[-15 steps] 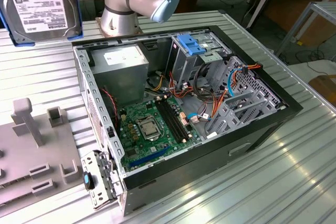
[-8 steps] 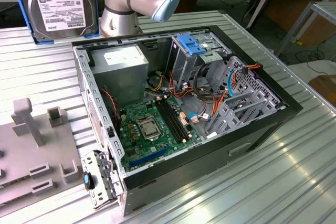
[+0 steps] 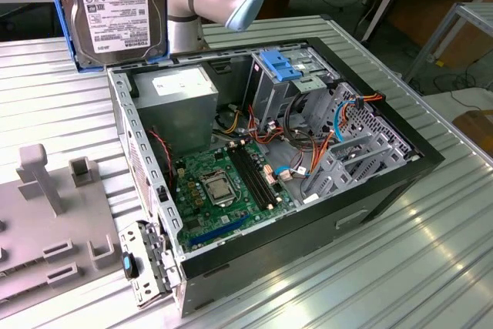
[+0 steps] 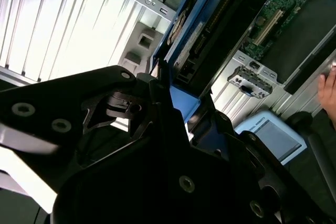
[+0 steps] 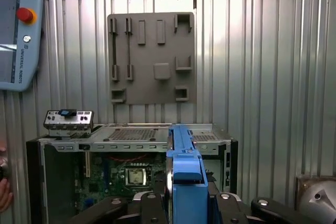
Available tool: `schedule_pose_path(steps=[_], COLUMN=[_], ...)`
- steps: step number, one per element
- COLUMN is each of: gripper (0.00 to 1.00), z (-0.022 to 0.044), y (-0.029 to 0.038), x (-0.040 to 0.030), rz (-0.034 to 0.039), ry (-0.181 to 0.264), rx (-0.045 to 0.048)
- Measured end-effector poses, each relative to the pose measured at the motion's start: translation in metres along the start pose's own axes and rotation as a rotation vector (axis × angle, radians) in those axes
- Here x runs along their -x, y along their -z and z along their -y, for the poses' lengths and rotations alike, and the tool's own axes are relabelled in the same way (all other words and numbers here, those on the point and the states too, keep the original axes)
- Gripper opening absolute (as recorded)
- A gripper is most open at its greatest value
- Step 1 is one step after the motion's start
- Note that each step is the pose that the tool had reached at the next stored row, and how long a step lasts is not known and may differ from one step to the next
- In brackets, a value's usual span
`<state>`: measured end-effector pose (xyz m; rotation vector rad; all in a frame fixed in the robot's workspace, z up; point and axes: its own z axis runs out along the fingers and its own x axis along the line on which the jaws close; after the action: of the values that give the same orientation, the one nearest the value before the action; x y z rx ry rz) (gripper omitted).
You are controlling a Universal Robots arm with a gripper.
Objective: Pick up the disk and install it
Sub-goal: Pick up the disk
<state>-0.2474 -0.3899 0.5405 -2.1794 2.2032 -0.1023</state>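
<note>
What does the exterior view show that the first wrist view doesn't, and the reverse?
Exterior view alone: the disk's labelled face, the power supply, the blue latch on the drive cage. First wrist view alone: the control tablet with its red button, the disk seen edge-on. Both: the disk held aloft, the open computer case, its circuit board, the grey holder plate.

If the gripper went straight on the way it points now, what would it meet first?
Shut on the disk, the gripper points into the open case. The disk's leading end would probably reach the case's rim or the power supply below first; depth is unclear.
</note>
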Motion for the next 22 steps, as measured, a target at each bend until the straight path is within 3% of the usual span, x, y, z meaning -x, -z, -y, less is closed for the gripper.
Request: schedule_pose_path(steps=[10, 17, 22], gripper=[0.37, 0.37, 0.37], z=[0.0406, 0.0527, 0.0826], y=[-0.0062, -0.0084, -0.0134], x=[-0.0023, -0.0169, -0.0177], rz=[-0.0005, -0.0006, -0.0006], ry=[-0.001, -0.001, -0.001], rx=[0.0002, 0.0005, 0.0006])
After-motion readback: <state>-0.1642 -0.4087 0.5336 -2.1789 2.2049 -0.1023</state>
